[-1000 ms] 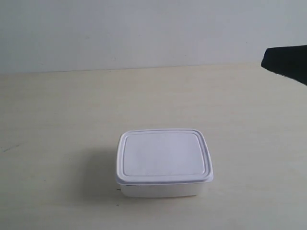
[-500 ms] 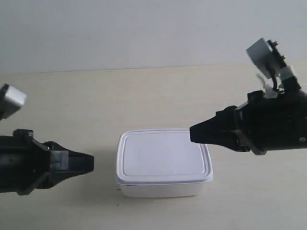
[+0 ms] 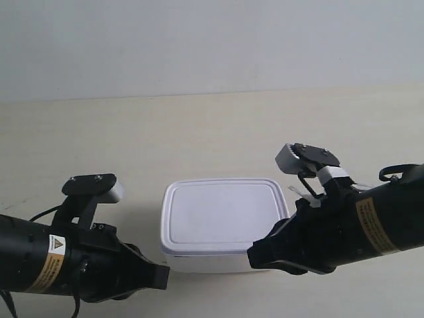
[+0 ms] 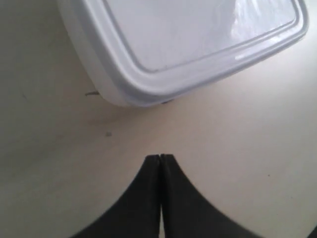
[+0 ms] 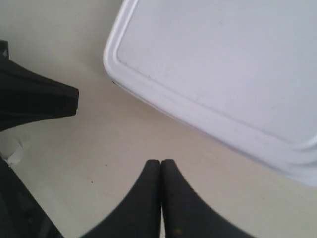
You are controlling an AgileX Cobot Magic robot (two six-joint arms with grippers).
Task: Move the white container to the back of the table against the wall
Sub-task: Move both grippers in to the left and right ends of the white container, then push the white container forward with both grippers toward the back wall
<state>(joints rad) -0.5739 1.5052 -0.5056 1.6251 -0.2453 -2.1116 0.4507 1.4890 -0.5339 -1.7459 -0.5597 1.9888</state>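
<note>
The white container (image 3: 225,222) stands lid on, mid-table (image 3: 199,132), well short of the wall (image 3: 199,46). The arm at the exterior view's left has its black gripper tip (image 3: 159,277) low by the container's near corner on that side. The arm at the exterior view's right has its tip (image 3: 255,255) at the other near corner. My left gripper (image 4: 161,156) is shut on nothing, with a strip of table between it and the container (image 4: 188,44). My right gripper (image 5: 161,161) is also shut and empty, apart from the container (image 5: 223,74).
The other arm's black gripper (image 5: 54,101) shows at the edge of the right wrist view. Bare table stretches from behind the container to the wall. A few tiny dark specks (image 4: 108,134) mark the surface.
Both arms have dropped low and come forward, from either side of the container to its two near corners. The container has not moved.
</note>
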